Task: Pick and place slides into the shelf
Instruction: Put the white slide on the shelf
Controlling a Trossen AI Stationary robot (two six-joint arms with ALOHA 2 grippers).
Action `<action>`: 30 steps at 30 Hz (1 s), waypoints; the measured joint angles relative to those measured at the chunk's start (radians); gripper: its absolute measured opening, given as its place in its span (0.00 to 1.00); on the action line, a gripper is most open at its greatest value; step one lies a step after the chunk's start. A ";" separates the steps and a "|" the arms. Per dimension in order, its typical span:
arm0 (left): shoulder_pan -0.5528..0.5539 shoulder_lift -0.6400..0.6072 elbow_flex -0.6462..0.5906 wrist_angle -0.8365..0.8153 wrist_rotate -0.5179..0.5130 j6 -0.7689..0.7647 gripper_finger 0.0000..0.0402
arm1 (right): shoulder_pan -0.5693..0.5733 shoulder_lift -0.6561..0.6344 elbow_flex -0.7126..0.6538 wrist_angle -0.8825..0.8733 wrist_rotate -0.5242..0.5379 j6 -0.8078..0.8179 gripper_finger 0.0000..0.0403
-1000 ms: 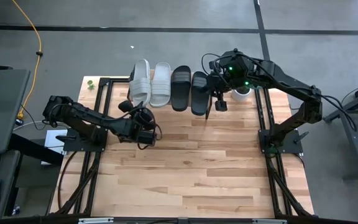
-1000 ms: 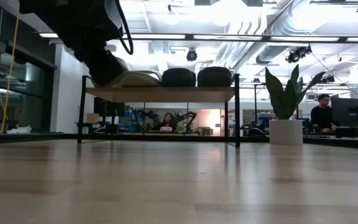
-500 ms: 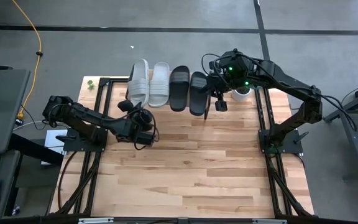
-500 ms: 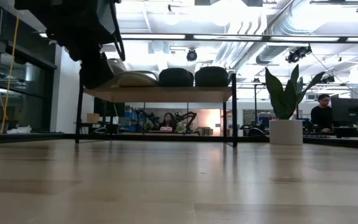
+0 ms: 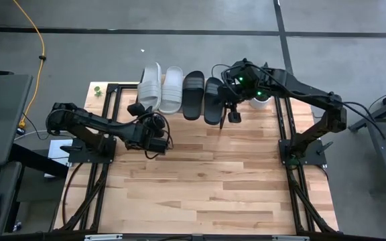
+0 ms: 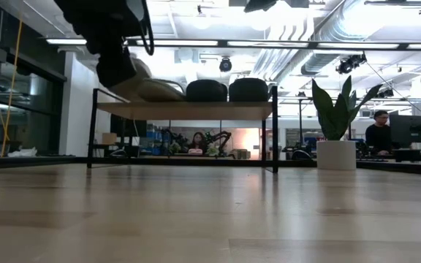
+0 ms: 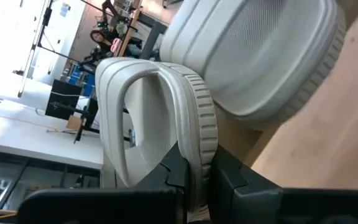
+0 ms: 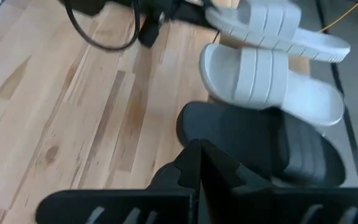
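Four slides lie side by side on the shelf (image 5: 179, 114) at the table's far edge, soles on its board. They are a light grey slide (image 5: 151, 86) on the left, a second grey slide (image 5: 173, 89), a black slide (image 5: 194, 94) and another black slide (image 5: 213, 100). My left gripper (image 5: 139, 109) is shut on the leftmost grey slide (image 7: 166, 106), which stands tilted on its side. My right gripper (image 5: 233, 115) is shut and sits at the near right side of the rightmost black slide (image 8: 253, 146). My left gripper pinches the sole's ribbed rim (image 7: 207, 124) at the near end of the leftmost grey slide between its two fingers, coming from the table's near side. The slide is tipped onto its edge, leaning beside the second grey slide (image 7: 253, 56). My right gripper: I cannot tell whether its shut fingers (image 8: 194, 155) touch the black slide.
A white plant pot (image 5: 260, 100) stands just right of the shelf, close behind my right gripper, with its leaves (image 6: 335, 109) rising above shelf height. Bare tabletop (image 5: 206, 181) spreads toward the near edge. People sit in the room beyond the table.
My left gripper has moved up a little, still holding the leftmost grey slide tipped on its side. My right gripper has moved slightly down. The shelf with its slides has slid a little to the left.
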State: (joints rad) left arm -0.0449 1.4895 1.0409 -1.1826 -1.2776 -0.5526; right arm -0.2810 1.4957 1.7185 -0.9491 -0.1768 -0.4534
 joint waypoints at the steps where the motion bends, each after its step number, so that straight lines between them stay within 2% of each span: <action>1: 0.000 0.000 -0.002 0.000 0.001 0.000 0.04 | 0.000 0.001 -0.007 0.001 0.000 0.001 0.00; 14: -0.002 0.000 -0.123 0.041 0.055 -0.077 0.03 | 0.000 0.000 -0.020 0.006 -0.001 0.004 0.00; 21: -0.002 0.000 -0.128 0.057 0.060 -0.079 0.04 | 0.000 0.000 -0.020 0.027 -0.003 0.007 0.00; 24: -0.001 0.000 -0.120 0.056 0.063 -0.081 0.12 | 0.000 0.000 -0.020 0.027 -0.003 0.007 0.00; 30: -0.001 0.001 -0.091 0.053 0.081 -0.058 0.36 | 0.000 0.000 -0.020 0.031 -0.010 0.007 0.00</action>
State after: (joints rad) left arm -0.0460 1.4902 0.9503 -1.1297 -1.1969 -0.6107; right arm -0.2810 1.4952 1.6985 -0.9176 -0.1872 -0.4461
